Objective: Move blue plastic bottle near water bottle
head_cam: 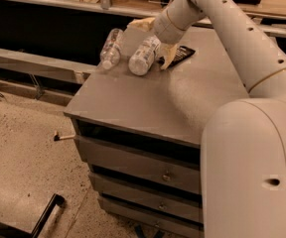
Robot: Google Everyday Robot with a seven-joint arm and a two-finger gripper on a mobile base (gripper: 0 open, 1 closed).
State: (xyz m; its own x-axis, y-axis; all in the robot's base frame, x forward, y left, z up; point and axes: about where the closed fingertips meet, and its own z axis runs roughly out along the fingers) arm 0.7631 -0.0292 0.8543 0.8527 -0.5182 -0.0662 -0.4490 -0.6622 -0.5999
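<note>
Bottle of the thicker kind, the blue plastic bottle (143, 57), is lying slanted on the rear part of the bench (173, 100), its white cap pointing down-left toward the camera and its pale printed label facing up. Its far end is sitting in the hand (157, 53), which is open around it; one yellowish finger (168, 57) is showing along the bottle's right side, while the other is behind the bottle. The water bottle (110, 48) is resting just beside it to the left, slimmer and clear, also lying down with its cap toward the camera, right at the bench's left rear edge; a narrow gap is separating the two bottles. A flat black object (182, 52) is lying just to the right of the hand, touching or nearly touching the visible finger. Behind the bottles the hand's other finger, tan and crumpled-looking, is showing near the back edge. The white arm (232, 38) is reaching in from the right foreground, arching over the bench top and bending down to the hand. Below the top, drawers (148, 167) with small knobs are facing the camera, and the bench is standing on a speckled floor (19, 152).
</note>
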